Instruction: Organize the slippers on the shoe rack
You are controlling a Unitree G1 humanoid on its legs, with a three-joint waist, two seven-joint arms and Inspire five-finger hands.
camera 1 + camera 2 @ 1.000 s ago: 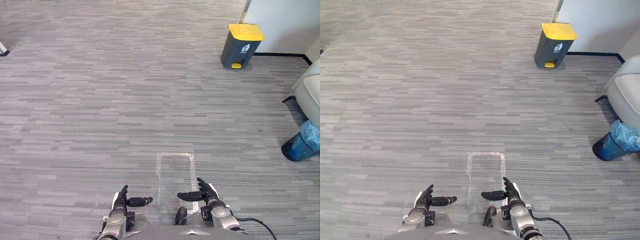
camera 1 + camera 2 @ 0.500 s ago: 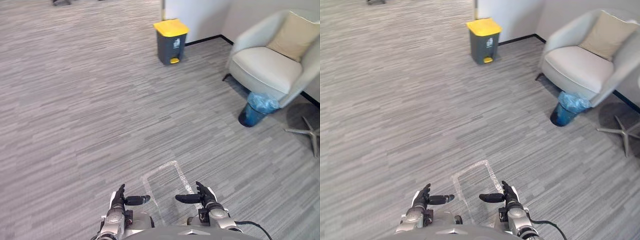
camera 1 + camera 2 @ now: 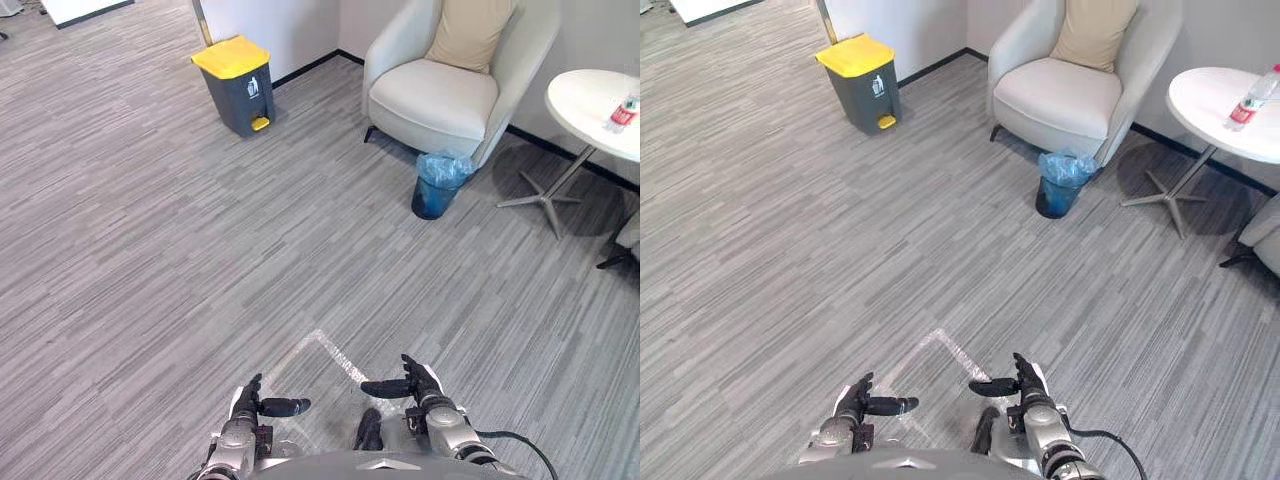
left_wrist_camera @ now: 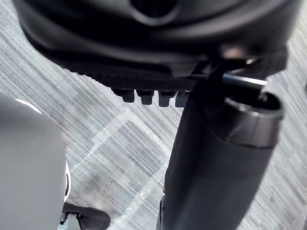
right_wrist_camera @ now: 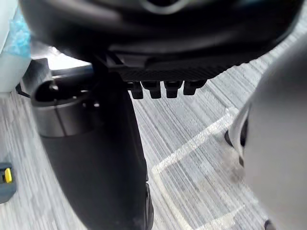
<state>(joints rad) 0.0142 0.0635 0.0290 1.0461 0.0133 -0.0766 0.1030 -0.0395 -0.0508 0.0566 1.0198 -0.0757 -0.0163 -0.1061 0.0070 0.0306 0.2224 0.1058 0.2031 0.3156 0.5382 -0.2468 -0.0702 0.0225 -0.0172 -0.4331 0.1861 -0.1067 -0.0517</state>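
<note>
Low before me, my left hand (image 3: 246,412) hangs with fingers relaxed and empty, and my right hand (image 3: 421,386) beside it likewise. Far ahead of them stand a yellow-lidded bin (image 3: 236,84), an armchair (image 3: 440,75) and a round table (image 3: 600,110). I cannot see slippers or rack, so progress is undecidable.

An office lounge: grey striped carpet (image 3: 150,250), a pale armchair (image 3: 440,90), a round white table (image 3: 600,110) and a yellow-lidded pedal bin (image 3: 238,85).
</note>
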